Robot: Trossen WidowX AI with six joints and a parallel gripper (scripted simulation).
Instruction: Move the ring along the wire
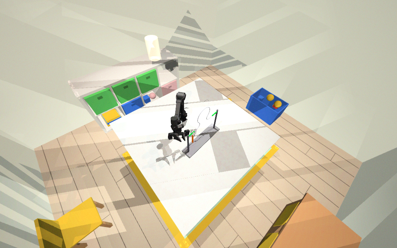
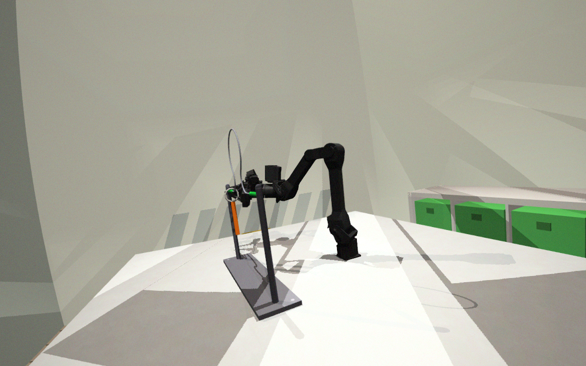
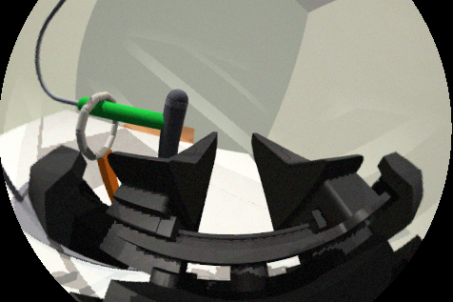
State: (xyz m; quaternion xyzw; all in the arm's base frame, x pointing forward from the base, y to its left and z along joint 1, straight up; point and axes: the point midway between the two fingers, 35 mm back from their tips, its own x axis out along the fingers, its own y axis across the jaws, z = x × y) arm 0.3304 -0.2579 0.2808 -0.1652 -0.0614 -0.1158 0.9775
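The pale ring (image 1: 192, 135) (image 2: 225, 195) (image 3: 81, 129) hangs around the green part (image 3: 135, 113) beside one post (image 1: 188, 144) (image 3: 174, 125). Its orange handle (image 1: 192, 139) (image 2: 235, 219) (image 3: 108, 174) points down. The thin grey wire (image 1: 198, 120) (image 2: 241, 160) (image 3: 38, 49) loops up and across to the other green part (image 1: 214, 113) (image 2: 252, 193) at the other post (image 1: 215, 120) (image 2: 266, 245). My gripper (image 1: 182, 140) (image 3: 234, 136) is partly open and empty, at about the green part's height. In the wrist view, ring, handle and post are left of the finger gap; part of the handle is hidden.
The posts stand on a grey base plate (image 1: 204, 138) (image 2: 282, 303) on the white table (image 1: 181, 197). Beyond the table are a blue bin (image 1: 258, 109), a shelf with green boxes (image 1: 101, 101) and a yellow chair (image 1: 79, 218).
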